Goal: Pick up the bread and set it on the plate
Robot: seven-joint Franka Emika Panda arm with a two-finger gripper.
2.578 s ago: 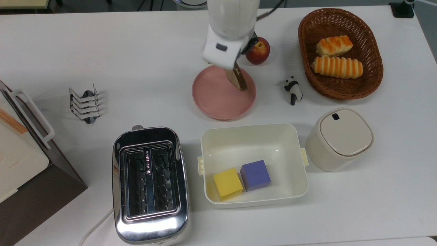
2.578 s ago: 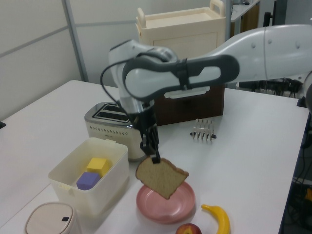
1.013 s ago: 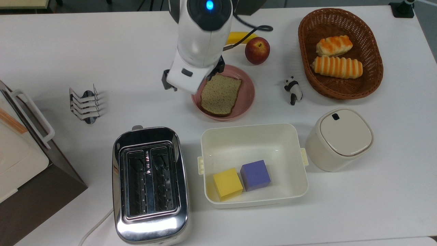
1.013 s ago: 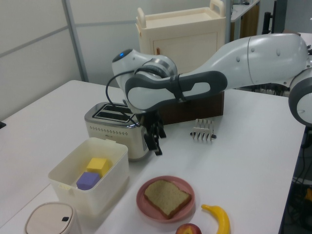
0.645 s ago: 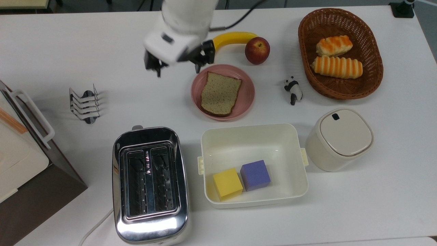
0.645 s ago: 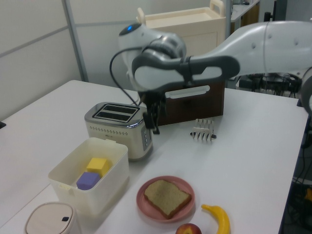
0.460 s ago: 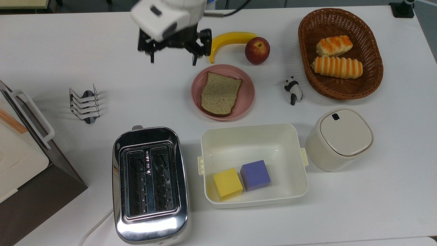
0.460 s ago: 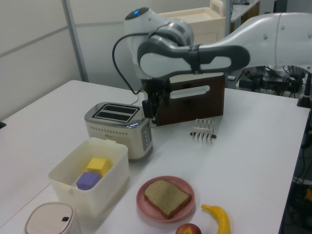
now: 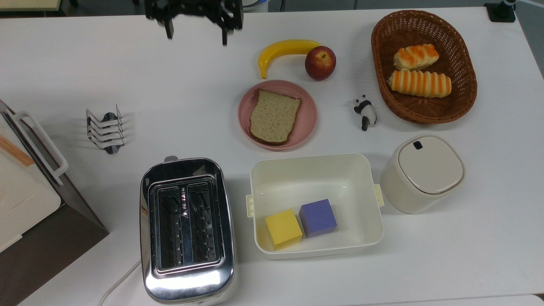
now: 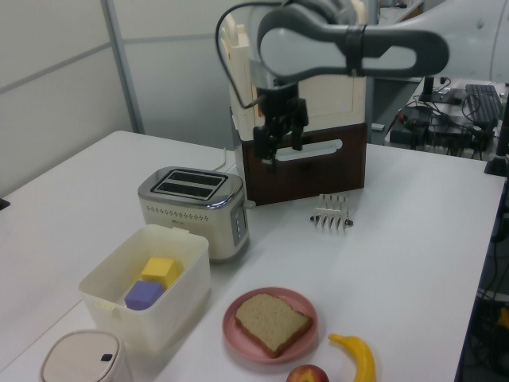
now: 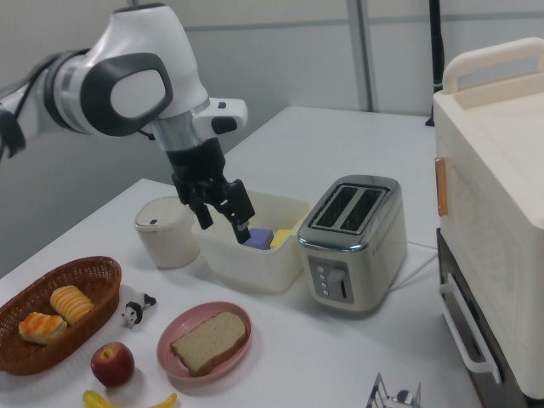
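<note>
The bread (image 9: 274, 115) lies flat on the pink plate (image 9: 308, 111), a tan slice with a darker crust, inside the rim. The left view has the bread (image 10: 273, 322) and plate (image 10: 231, 323) near the front, and the right view has the bread (image 11: 209, 340) on the plate (image 11: 181, 326) at the bottom. My gripper (image 9: 196, 34) hangs open and holds nothing, high above the table at the top view's upper left of the plate. The left view puts the gripper (image 10: 280, 148) in front of the brown cabinet, and in the right view the gripper (image 11: 225, 223) is over the white tub.
A banana (image 9: 282, 49) and an apple (image 9: 320, 63) lie just beyond the plate. A wicker basket (image 9: 376, 40) of striped rolls, a panda figure (image 9: 364, 111) and a lidded canister (image 9: 425, 172) stand to the top view's right. Nearer are a white tub (image 9: 255, 170), a toaster (image 9: 187, 229) and a toast rack (image 9: 105, 129).
The gripper let go of the bread, which now lies flat on the plate. The arm then rose and drew away toward the top view's upper left.
</note>
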